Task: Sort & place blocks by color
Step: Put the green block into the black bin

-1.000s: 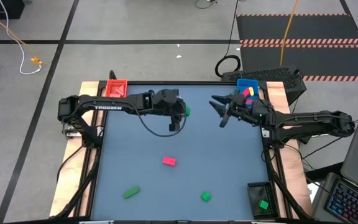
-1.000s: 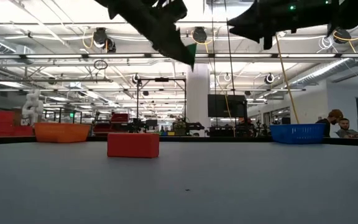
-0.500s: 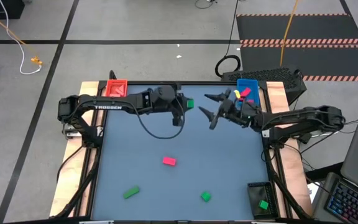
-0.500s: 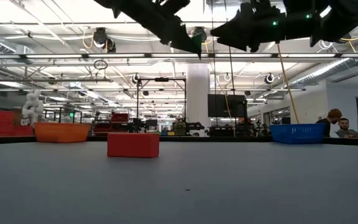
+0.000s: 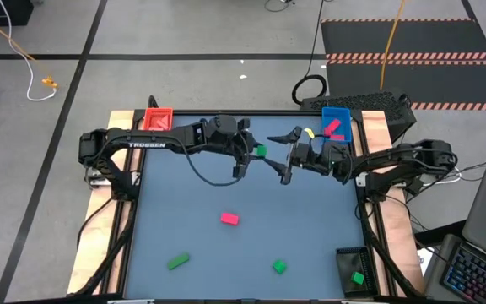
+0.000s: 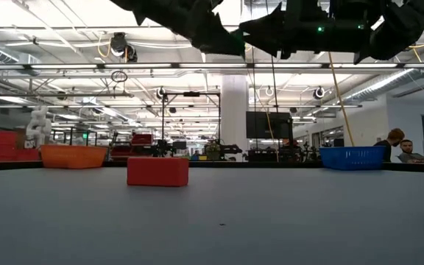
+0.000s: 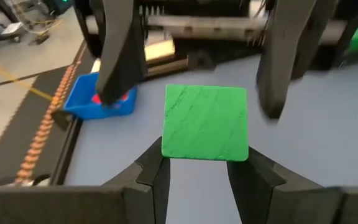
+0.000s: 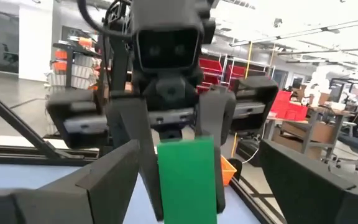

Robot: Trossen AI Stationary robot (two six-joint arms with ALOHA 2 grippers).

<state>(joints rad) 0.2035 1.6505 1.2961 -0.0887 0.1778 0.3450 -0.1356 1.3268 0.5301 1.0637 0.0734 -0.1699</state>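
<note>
My left gripper is shut on a green block and holds it high above the table's far middle. My right gripper faces it from the right, wide open. In the left wrist view its two fingers stand on either side of the green block without touching it. On the table lie a pink block, a green bar and a green cube. My left gripper pinches the green block by two opposite sides between its two fingers, which reach only partway along those sides. The fingers come slanting down from the table's left. The block hangs clear of the table, one flat face toward the wrist camera.
A red tray stands at the far left corner. A blue tray at the far right holds pink blocks. A dark tray at the near right holds a green block.
My right gripper has gone from the blue tray toward the table's left, up to my left gripper, and has opened wide. My left gripper has risen a little with the green block, still shut on it.
</note>
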